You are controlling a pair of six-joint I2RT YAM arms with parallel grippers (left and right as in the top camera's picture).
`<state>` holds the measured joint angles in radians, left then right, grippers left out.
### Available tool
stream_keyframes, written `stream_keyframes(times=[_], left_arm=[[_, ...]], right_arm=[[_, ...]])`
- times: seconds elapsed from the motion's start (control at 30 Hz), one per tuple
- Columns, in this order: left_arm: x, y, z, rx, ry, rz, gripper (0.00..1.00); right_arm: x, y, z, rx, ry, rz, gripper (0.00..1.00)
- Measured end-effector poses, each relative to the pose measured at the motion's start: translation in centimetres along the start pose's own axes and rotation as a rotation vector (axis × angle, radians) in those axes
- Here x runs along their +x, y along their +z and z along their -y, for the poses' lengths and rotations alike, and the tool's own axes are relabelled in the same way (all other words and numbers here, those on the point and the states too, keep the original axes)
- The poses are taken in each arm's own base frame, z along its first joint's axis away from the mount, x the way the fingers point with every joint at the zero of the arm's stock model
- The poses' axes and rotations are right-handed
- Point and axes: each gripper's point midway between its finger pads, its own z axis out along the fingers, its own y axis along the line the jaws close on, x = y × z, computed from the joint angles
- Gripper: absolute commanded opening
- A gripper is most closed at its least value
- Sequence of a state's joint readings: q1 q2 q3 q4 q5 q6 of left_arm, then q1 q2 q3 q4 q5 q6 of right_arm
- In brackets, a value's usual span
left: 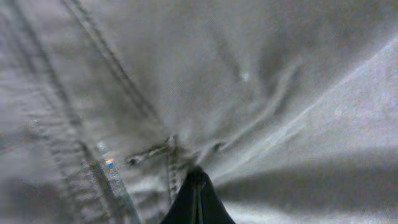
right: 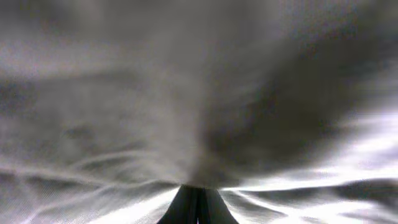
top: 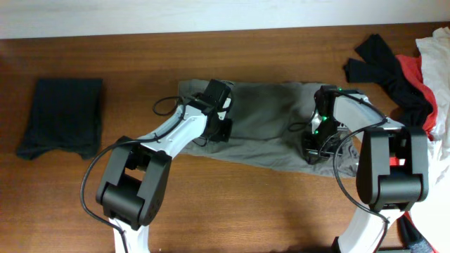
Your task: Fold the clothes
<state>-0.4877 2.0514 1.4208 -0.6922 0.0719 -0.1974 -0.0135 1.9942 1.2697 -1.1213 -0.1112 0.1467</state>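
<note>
Trousers (top: pixel 267 119) of soft grey-khaki cloth lie rumpled; left gripper (left: pixel 198 177) and right gripper (right: pixel 198 190) each pinch a fold. Only the left wrist view shows stitched seams (left: pixel 106 56).

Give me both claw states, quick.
Left claw: closed, pinching the grey trousers.
Right claw: closed, pinching the same trousers.

One pair of grey trousers (top: pixel 267 133) on one wooden table (top: pixel 211 56). One folded black garment (top: pixel 62 116), one loose black garment (top: pixel 383 70), one red garment (top: pixel 420 90), one white garment (top: pixel 437 56). Two robot arms: left arm (top: pixel 176 133), right arm (top: pixel 357 109).
</note>
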Motion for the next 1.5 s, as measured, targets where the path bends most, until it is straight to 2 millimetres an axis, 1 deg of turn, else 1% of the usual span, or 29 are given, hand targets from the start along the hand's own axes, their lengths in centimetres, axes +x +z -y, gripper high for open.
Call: stream_keyframes(times=[0.07,0.13,0.23,0.27,0.33,0.4,0.43,0.5,0.57,0.63,0.73,0.83,0.97,1.07,1.13,1.3,1.4,1.5], left_arm=[[-0.6,-0.9,-0.3,-0.012,-0.007,-0.004,0.01],[-1.8,-2.4,-0.7,-0.027,-0.017,0.012,0.02],[-3.8,-5.0,-1.6,-0.041,-0.039,0.050,0.09],[-4.5,-6.1,-2.0,-0.045,-0.050,0.066,0.14],[-5.6,-7.7,-3.0,-0.051,-0.073,0.103,0.34],[-6.3,-8.9,-4.3,-0.055,-0.095,0.134,0.43],[-6.4,-9.1,-5.0,-0.058,-0.110,0.138,0.49],[-6.4,-9.2,-6.5,-0.069,-0.137,0.138,0.56],[-6.1,-9.1,-7.7,-0.076,-0.164,0.131,0.60],[-5.9,-8.8,-8.4,-0.081,-0.179,0.126,0.61],[-5.1,-7.8,-8.7,-0.085,-0.185,0.094,0.61],[-4.0,-5.9,-8.9,-0.090,-0.189,0.042,0.61],[-2.4,-3.0,-9.3,-0.099,-0.194,-0.036,0.61],[-1.7,-1.7,-9.7,-0.108,-0.201,-0.073,0.61],[-1.4,-1.3,-10.1,-0.112,-0.209,-0.084,0.61],[-1.3,-1.2,-11.0,-0.118,-0.239,-0.088,0.62],[-1.1,-0.8,-11.2,-0.118,-0.253,-0.096,0.62],[-0.8,0.0,-11.2,-0.112,-0.259,-0.116,0.63]], right_arm=[[-0.4,-0.4,0.4,0.019,0.008,0.012,0.04],[-0.6,-0.9,0.7,0.033,0.013,0.018,0.05],[-0.8,-1.2,0.9,0.042,0.015,0.025,0.05],[-0.8,-1.2,0.9,0.044,0.016,0.023,0.06],[-0.7,-1.2,0.9,0.047,0.016,0.020,0.08],[-0.7,-1.3,1.0,0.051,0.018,0.020,0.09],[-0.7,-1.3,1.0,0.053,0.019,0.020,0.09],[-0.7,-1.3,1.1,0.055,0.019,0.020,0.09],[-0.7,-1.3,1.1,0.056,0.019,0.021,0.09],[-0.7,-1.3,1.1,0.057,0.019,0.022,0.09],[-0.9,-1.3,1.1,0.056,0.018,0.029,0.10],[-1.0,-1.3,1.1,0.055,0.018,0.033,0.09],[-1.0,-1.3,1.1,0.055,0.018,0.035,0.10],[-1.0,-1.3,1.1,0.055,0.017,0.035,0.10],[-1.0,-1.3,1.1,0.055,0.017,0.035,0.10],[-1.0,-1.3,1.1,0.055,0.018,0.035,0.10],[-1.0,-1.3,1.1,0.055,0.018,0.035,0.10],[-1.0,-1.3,1.1,0.055,0.018,0.035,0.10]])
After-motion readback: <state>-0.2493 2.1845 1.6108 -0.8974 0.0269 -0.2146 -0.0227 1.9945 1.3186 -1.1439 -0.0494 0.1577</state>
